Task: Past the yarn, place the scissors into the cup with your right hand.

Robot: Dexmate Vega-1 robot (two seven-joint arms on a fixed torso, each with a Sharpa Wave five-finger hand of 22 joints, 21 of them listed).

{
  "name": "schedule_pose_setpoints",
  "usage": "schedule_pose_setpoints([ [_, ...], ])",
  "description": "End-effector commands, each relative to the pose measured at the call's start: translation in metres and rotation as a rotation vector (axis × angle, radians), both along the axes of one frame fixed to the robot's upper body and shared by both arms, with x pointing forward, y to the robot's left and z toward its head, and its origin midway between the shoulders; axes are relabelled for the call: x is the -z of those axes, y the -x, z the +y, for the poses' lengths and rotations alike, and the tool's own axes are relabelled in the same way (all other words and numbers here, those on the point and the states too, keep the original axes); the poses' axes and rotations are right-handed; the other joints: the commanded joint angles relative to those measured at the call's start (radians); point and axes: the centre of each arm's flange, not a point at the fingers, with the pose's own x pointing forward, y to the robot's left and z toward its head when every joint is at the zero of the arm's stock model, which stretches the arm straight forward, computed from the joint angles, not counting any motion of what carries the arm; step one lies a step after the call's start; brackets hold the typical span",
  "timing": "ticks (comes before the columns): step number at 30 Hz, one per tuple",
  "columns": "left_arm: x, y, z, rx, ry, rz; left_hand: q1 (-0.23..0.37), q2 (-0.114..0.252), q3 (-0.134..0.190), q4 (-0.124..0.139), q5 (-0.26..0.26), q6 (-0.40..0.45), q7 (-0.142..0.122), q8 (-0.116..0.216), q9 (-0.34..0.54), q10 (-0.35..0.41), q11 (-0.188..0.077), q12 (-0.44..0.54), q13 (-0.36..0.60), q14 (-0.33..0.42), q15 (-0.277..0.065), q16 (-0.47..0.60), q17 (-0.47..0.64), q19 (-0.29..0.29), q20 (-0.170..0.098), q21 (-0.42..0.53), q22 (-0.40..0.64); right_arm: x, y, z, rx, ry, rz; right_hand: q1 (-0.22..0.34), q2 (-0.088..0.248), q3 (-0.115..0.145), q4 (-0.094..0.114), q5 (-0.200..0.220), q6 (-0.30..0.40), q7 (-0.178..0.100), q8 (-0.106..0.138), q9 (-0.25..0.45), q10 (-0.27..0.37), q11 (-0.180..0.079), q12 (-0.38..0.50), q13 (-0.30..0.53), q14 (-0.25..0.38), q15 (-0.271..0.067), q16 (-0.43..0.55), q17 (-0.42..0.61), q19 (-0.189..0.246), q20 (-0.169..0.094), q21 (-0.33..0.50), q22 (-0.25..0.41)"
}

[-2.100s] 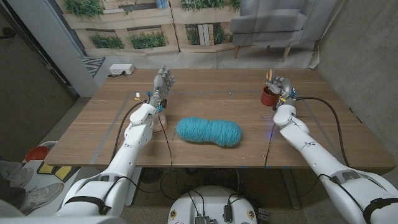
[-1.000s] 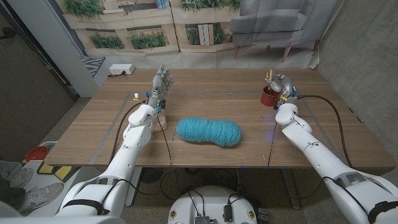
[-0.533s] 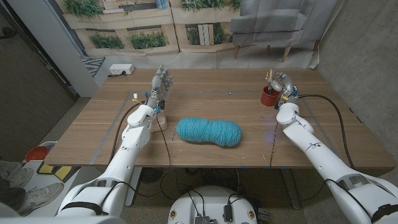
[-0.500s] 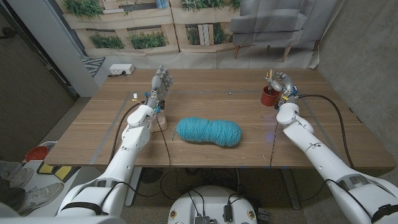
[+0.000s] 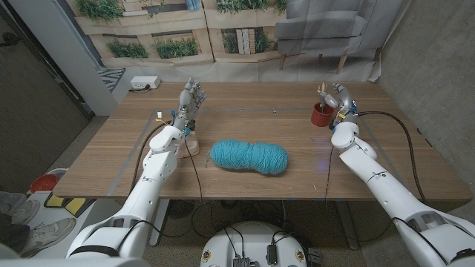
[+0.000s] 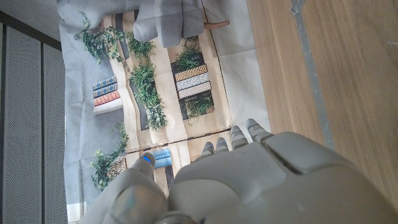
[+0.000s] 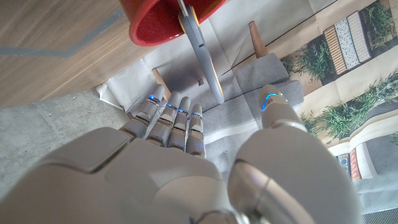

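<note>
Your right robot hand sits at the far right of the surface, just beside the red cup, and it has let go: its fingers are spread apart with nothing between them. The scissors stand in the cup, blades down inside it and the other end sticking up past the rim, clear of the fingers in the right wrist view. The cup is close to the far right corner of the surface, with a wide stretch of wood between it and the right edge, while the far edge lies a little beyond it. The teal yarn lies across the middle of the surface, well apart from the cup and nearer to you, leaving bare wood on both sides and behind it. Your left robot hand is raised at the far left, fingers pointing forward and apart, holding nothing. A white power strip lies on the surface at the far left corner. Behind the surface hangs a printed backdrop of planters and a grey sofa.
</note>
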Motion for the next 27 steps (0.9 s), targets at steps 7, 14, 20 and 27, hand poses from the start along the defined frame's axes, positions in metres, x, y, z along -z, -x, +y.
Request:
schedule_pose_setpoints([
  [7,0.001,0.008,0.005,0.017,-0.031,-0.005,0.001,-0.004,0.001,-0.003,0.004,-0.104,-0.002,0.003,0.005,-0.139,0.0,0.004,0.002,-0.162,-0.004,0.004,0.004,-0.058,0.005,-0.003,0.003,-0.017,0.018,-0.002,0.013,0.033,-0.018,-0.01,-0.001,-0.02,0.0,0.016,0.005,0.005,0.02,-0.003,-0.006,-0.005,-0.019,-0.019,-0.025,0.007,-0.001,-0.025,-0.005,0.005,-0.018,0.0],
  [14,0.002,0.007,0.007,0.03,-0.052,0.001,0.001,-0.004,0.001,-0.004,0.004,-0.103,-0.002,0.003,0.005,-0.14,-0.001,0.003,0.002,-0.163,-0.004,0.004,0.004,-0.06,0.007,-0.003,0.003,-0.017,0.021,-0.002,0.021,0.043,-0.021,-0.018,0.001,-0.03,0.002,0.023,-0.035,0.002,0.008,-0.004,-0.014,-0.004,-0.032,-0.032,-0.033,0.008,0.001,-0.042,-0.001,0.005,-0.027,0.0],
  [20,0.004,0.002,0.012,0.049,-0.069,0.011,0.001,-0.005,0.0,-0.004,0.004,-0.103,-0.002,0.003,0.005,-0.14,0.0,0.003,0.002,-0.163,-0.004,0.004,0.004,-0.06,0.009,-0.004,0.003,-0.018,0.023,0.003,0.024,0.052,-0.015,-0.024,0.002,-0.043,0.001,0.034,-0.091,-0.004,0.0,-0.008,-0.047,-0.003,-0.061,-0.05,-0.064,0.009,-0.002,-0.067,-0.003,0.007,-0.045,-0.001],
  [27,0.003,-0.009,0.021,0.079,-0.098,0.02,0.001,-0.004,0.0,-0.004,0.004,-0.103,-0.002,0.003,0.005,-0.14,-0.001,0.003,0.002,-0.163,-0.003,0.004,0.004,-0.06,0.009,-0.004,0.003,-0.018,0.028,0.011,0.056,0.056,-0.012,-0.027,0.004,-0.049,0.002,0.038,-0.101,-0.001,0.003,-0.01,-0.059,-0.004,-0.073,-0.059,-0.071,0.011,0.0,-0.079,0.001,0.004,-0.053,-0.001],
])
